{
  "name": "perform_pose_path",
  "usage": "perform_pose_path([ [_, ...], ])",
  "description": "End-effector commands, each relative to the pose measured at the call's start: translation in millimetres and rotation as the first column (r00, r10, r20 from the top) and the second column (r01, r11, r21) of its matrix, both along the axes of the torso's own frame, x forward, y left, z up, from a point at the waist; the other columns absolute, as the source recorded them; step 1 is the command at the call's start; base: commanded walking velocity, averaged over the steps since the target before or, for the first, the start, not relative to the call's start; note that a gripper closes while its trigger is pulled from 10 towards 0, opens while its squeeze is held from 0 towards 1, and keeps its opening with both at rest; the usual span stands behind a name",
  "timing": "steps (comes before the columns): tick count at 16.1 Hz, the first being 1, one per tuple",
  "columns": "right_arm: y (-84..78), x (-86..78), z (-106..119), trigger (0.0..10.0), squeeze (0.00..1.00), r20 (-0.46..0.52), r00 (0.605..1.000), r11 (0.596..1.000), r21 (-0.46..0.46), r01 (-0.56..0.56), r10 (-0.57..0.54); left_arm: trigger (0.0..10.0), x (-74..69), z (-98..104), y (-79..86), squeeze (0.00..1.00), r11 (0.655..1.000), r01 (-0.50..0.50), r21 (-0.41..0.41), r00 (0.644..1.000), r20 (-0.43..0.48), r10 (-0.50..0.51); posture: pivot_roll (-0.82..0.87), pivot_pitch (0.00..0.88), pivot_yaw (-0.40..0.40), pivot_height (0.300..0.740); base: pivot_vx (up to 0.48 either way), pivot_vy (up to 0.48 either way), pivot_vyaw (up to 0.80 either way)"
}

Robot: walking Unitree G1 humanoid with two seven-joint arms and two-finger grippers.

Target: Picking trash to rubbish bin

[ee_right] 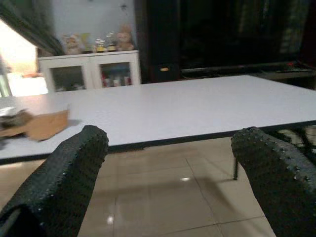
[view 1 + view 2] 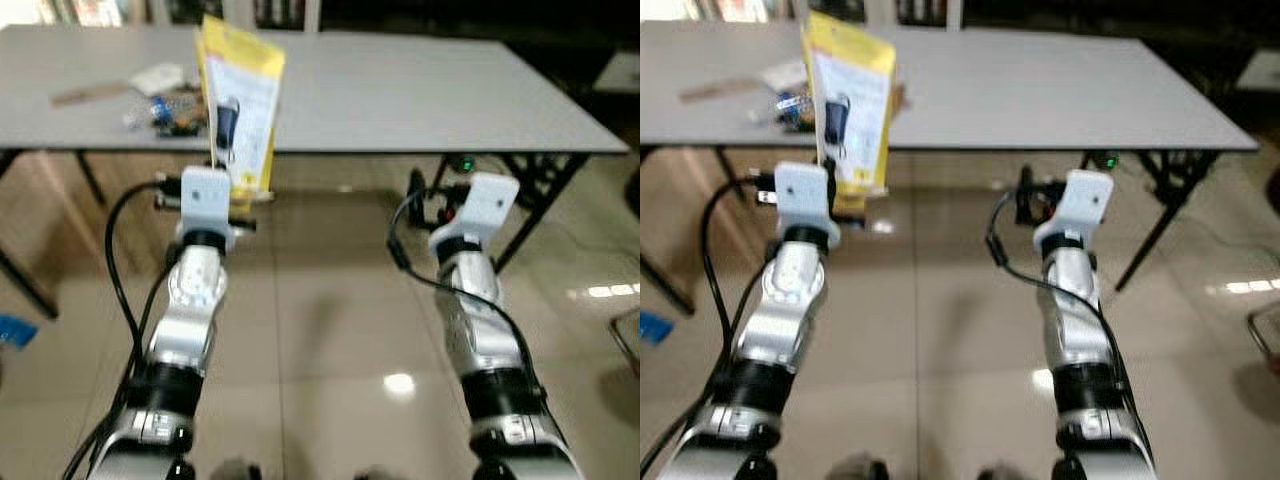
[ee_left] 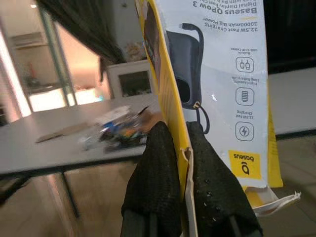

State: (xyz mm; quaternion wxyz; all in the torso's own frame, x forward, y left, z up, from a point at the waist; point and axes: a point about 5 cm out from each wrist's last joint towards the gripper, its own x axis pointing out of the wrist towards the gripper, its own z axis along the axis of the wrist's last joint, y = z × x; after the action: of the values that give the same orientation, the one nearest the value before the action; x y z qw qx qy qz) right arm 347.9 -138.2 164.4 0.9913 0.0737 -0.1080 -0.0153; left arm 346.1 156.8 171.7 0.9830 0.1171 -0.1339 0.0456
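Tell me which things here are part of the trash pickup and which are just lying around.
Part of the job:
- yellow and white package, pinched in the left gripper
- right gripper, open, holding nothing
- wrappers on the grey table

Lying about:
- white cabinet

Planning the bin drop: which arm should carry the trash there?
Left. Its end effector is shut on the yellow package; the right end effector is open, holding nothing.
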Motion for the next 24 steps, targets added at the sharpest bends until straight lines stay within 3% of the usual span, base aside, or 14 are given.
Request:
perform_pose_path([
  [1,-3.1,0.0,0.5,10.0,0.0,-0.004,1.0,1.0,-0.003,0.007,-0.007,10.0,-0.4,1.2,-4.1,0.0,1.0,0.002,-0.002,1.0,0.003,-0.002,-0.02,0.072,-0.051,0.74,0.0,0.0,0.0],
  [10,-2.9,1.3,0.1,10.0,0.0,-0.012,1.0,1.0,0.0,0.001,-0.001,10.0,2.0,-2.3,-1.8,0.0,1.0,-0.025,-0.018,0.999,-0.033,0.024,-0.01,0.086,-0.056,0.74,0.0,0.0,0.0],
  [24,0.3,0.5,-2.7,10.0,0.0,-0.027,1.0,1.0,0.008,-0.013,0.013,10.0,2.8,-5.9,-0.1,0.0,0.999,-0.045,-0.028,0.996,-0.074,0.043,-0.01,0.095,-0.053,0.74,0.0,0.448,0.0],
])
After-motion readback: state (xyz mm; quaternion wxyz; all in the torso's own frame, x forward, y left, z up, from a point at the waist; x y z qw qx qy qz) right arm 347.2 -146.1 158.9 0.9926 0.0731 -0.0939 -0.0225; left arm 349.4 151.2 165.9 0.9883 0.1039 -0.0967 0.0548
